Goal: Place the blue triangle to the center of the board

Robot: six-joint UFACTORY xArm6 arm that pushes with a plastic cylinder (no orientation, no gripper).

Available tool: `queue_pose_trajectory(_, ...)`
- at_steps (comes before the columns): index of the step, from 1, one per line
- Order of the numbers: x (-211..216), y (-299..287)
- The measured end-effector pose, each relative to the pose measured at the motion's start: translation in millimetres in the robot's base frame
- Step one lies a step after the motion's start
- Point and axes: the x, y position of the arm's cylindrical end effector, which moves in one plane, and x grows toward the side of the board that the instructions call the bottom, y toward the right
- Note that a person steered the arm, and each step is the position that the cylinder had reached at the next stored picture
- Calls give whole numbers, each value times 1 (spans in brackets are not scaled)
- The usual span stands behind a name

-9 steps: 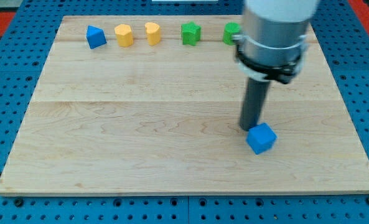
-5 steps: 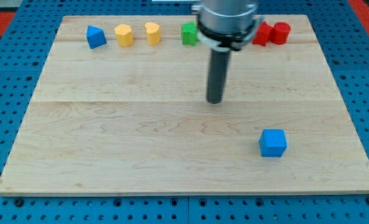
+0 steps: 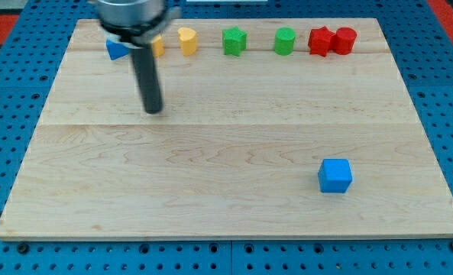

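Tip of mine, a bare rod with nothing to clamp, moves fast at upper left, well below and right of the blue triangle. I judge I must next get behind it and push toward centre.

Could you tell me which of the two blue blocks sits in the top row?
The blue triangle at the row's left end, partly hidden behind the arm; the blue cube lies alone at lower right.

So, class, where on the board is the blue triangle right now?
The blue triangle sits at the view's top left, at the left end of the row of blocks, partly hidden by the arm. A yellow block is beside it, and my tip is below it.
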Motion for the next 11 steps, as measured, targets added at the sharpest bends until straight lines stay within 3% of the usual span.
queue_pose_trajectory(1, -34, -55)
queue_pose_trajectory(3, -123, -107)
queue_pose_trajectory(4, -175, -83)
queue_pose_trajectory(5, -166, -32)
queue_pose_trajectory(6, -136, -24)
queue_pose_trajectory(7, -144, -69)
queue_pose_trajectory(8, -180, -97)
queue_pose_trajectory(10, -116, -67)
queue_pose_trajectory(11, -113, -92)
